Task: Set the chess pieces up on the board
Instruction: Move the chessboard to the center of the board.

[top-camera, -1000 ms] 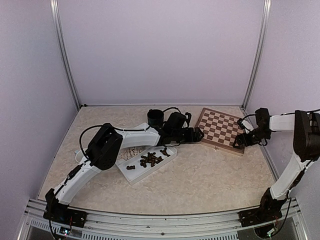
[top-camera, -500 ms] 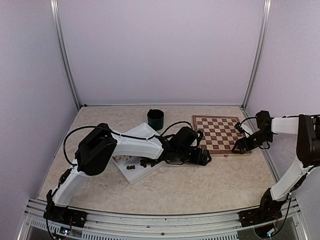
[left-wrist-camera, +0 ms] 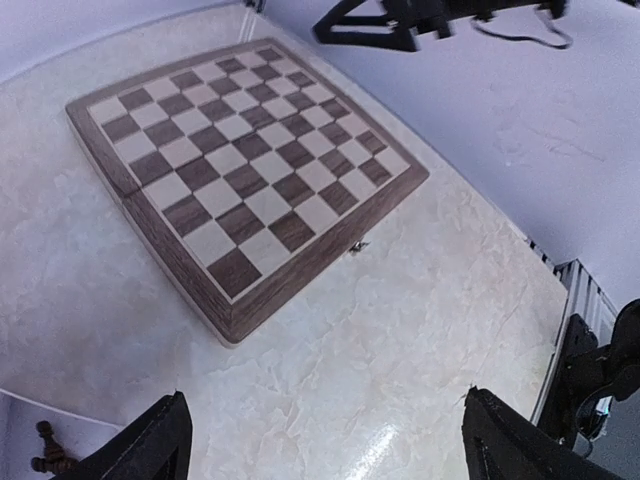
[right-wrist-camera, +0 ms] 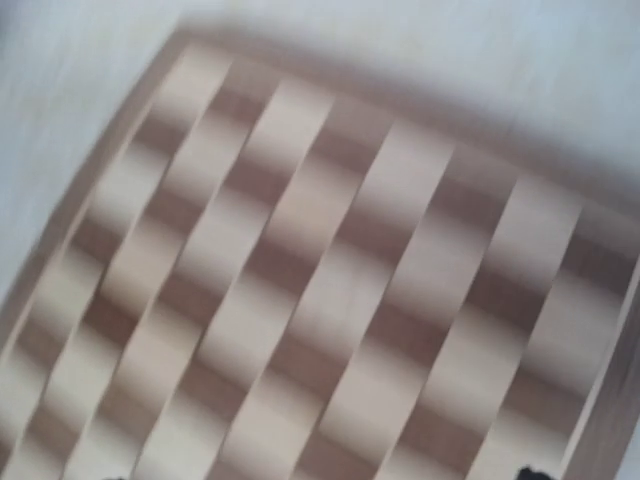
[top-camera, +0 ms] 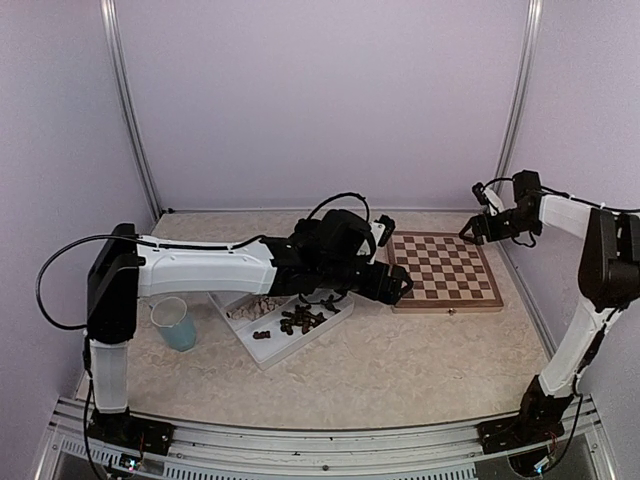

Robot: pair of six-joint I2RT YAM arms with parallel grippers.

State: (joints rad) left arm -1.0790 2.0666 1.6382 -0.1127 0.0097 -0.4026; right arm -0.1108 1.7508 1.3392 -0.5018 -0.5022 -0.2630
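The board [top-camera: 445, 268] lies bare at the right of the table, with no pieces on it. It takes up the upper left of the left wrist view [left-wrist-camera: 250, 160] and shows blurred in the right wrist view [right-wrist-camera: 330, 280]. The dark pieces [top-camera: 300, 320] and pale pieces [top-camera: 255, 308] lie in the white tray [top-camera: 262, 358]. One dark piece [left-wrist-camera: 48, 458] shows at the left wrist view's bottom left corner. My left gripper [top-camera: 398, 287] is open and empty, raised by the board's near left corner [left-wrist-camera: 335, 445]. My right gripper [top-camera: 472, 230] hovers over the board's far right corner, open and empty.
A pale blue cup [top-camera: 175, 323] stands left of the tray. The left arm stretches across the middle of the table above the tray. Walls and metal posts close the table at the back and sides.
The board turned square. My left arm rose and swung, its gripper now by the board's left edge. My right gripper left the board's right edge and lifted to the far right corner.
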